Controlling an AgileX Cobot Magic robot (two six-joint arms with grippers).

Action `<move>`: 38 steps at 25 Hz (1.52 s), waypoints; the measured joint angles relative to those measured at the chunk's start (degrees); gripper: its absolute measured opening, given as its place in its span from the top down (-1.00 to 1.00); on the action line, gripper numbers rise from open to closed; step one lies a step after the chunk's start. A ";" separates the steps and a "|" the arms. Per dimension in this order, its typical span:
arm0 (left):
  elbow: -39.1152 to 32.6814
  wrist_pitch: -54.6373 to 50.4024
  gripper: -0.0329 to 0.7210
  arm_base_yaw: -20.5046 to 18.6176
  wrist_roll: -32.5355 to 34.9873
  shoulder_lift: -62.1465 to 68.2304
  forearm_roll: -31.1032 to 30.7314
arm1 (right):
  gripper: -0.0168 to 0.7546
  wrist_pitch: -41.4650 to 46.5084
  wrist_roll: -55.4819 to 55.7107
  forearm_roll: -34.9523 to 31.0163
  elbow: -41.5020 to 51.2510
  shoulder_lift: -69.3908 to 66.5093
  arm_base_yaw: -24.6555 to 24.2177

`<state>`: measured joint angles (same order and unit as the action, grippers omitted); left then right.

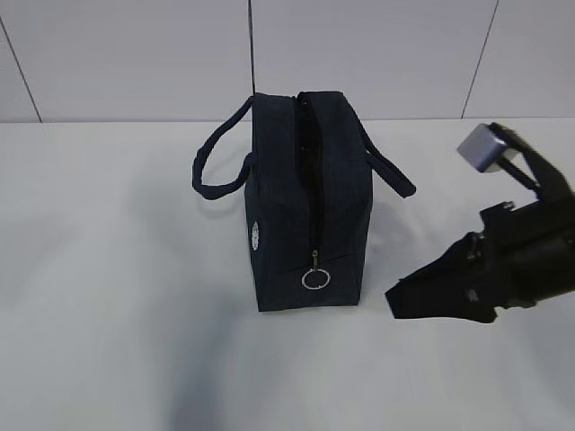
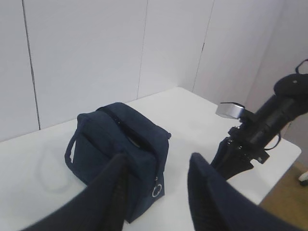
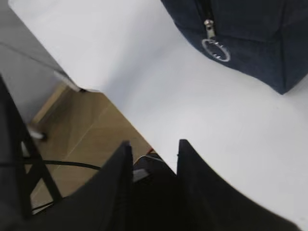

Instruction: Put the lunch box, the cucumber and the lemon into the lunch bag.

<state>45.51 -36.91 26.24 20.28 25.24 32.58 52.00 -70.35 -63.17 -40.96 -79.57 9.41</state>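
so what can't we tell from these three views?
- Lunch box, cucumber, lemon: in no view; whether they are inside the lunch bag cannot be told, the zipper gap shows only dark.
- Side logo: too small to read.
- Left gripper: absent from the exterior view; fingers blurred and cut by the bottom edge in its wrist view.
- Right gripper: bases cut off by the frame edge.

table [image 1: 108, 341]: white, matte | wall [image 1: 135, 54]: pale panels, dark seams | floor [image 3: 91, 125]: tan wood, black cable
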 joint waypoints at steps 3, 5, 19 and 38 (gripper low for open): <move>0.00 -1.76 0.12 0.00 0.00 1.42 -0.53 | 0.33 5.91 -4.69 -3.56 -3.36 -7.86 0.00; 0.00 -3.19 0.12 0.00 0.00 2.88 -0.78 | 0.34 8.66 -6.33 -4.60 -5.57 -12.01 -0.33; -1.50 -5.32 0.12 0.00 0.00 4.72 -1.21 | 0.11 14.64 -20.99 -10.92 -10.92 -20.88 -6.61; -4.54 -2.34 0.16 0.00 0.00 4.72 -2.90 | -0.43 6.04 -44.67 -8.57 -10.92 -24.67 -1.29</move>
<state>40.98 -39.25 26.24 20.28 29.95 29.68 58.05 -115.02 -71.73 -51.88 -104.24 8.11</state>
